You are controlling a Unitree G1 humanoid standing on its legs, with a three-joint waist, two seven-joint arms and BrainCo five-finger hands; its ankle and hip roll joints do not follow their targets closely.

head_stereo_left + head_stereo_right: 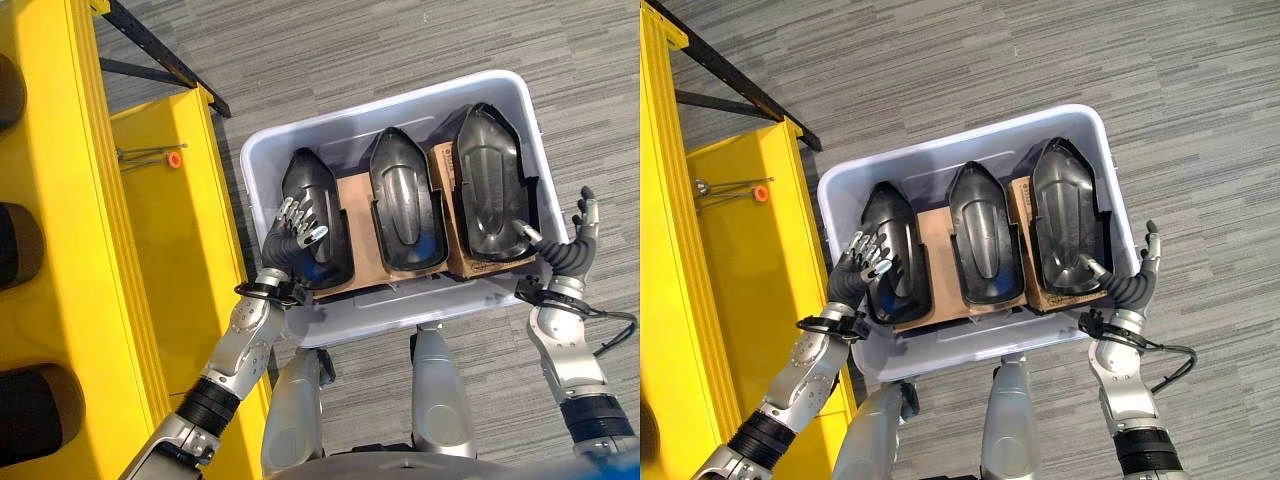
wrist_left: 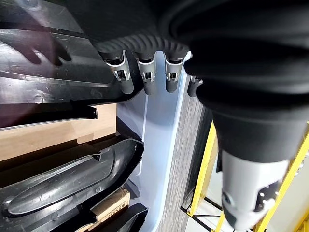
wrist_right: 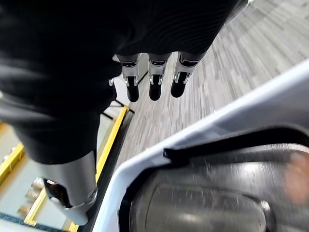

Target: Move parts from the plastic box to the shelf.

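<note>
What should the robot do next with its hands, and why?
Probably curl the left hand around the leftmost black moulded plastic part and lift it. Three such parts stand in the pale plastic box, that hand already rests open on this one, nearest the yellow shelf, while the right hand is open at the box's right rim.

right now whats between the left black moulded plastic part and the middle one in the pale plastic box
A strip of brown cardboard lies between the left black moulded part and the middle black part in the pale plastic box, seen in the left eye view.
</note>
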